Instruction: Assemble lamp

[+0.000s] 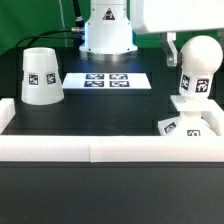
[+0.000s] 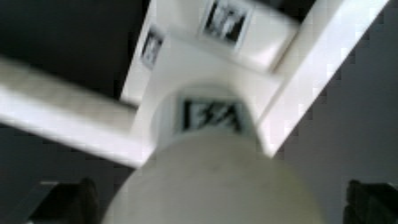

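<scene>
The white bulb [image 1: 198,70] stands upright on its short neck on the flat square base [image 1: 190,126] at the exterior view's right. The white cone shade [image 1: 40,75] stands apart at the exterior view's left. My gripper [image 1: 178,45] hangs at the bulb's top. One finger shows beside the bulb; the other is hidden. In the wrist view the bulb [image 2: 205,170] fills the space between my dark fingertips [image 2: 68,200]. A small gap shows on each side, so the gripper [image 2: 217,205] is open around it. The tagged base [image 2: 222,40] lies beyond it.
The marker board [image 1: 107,79] lies flat in the middle. A white rail [image 1: 110,148] runs along the front, with a side wall [image 1: 5,115] at the left. The rail shows in the wrist view [image 2: 63,105]. The robot pedestal [image 1: 107,30] stands behind.
</scene>
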